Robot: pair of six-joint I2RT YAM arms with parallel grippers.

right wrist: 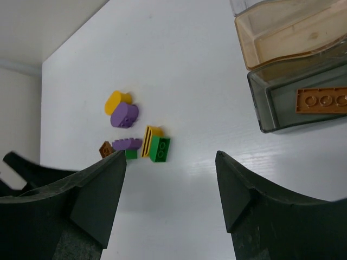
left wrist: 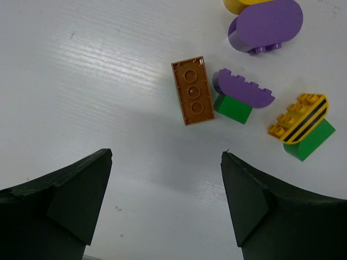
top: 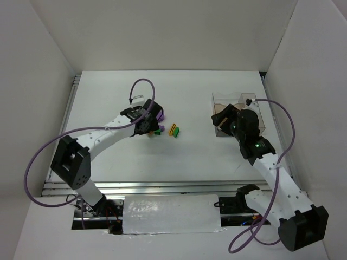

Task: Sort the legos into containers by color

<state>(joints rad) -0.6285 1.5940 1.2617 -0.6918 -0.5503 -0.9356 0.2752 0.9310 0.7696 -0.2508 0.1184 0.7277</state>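
Several legos lie in a cluster on the white table. In the left wrist view I see an orange-brown brick (left wrist: 192, 90), a purple piece on a green brick (left wrist: 242, 90), a yellow striped piece on green (left wrist: 299, 119) and a big purple piece (left wrist: 265, 24). My left gripper (left wrist: 165, 154) stands open just short of them, holding nothing. The containers (right wrist: 282, 116) are at the upper right of the right wrist view, and one orange-brown brick (right wrist: 322, 100) lies in the grey compartment. My right gripper (right wrist: 171, 157) is open and empty beside the containers (top: 238, 111).
White walls enclose the table on the left, back and right. An amber-tinted compartment (right wrist: 287, 32) sits behind the grey one. The left arm (top: 97, 138) reaches across the table's left half, and a metal rail runs along the near edge (top: 162, 187).
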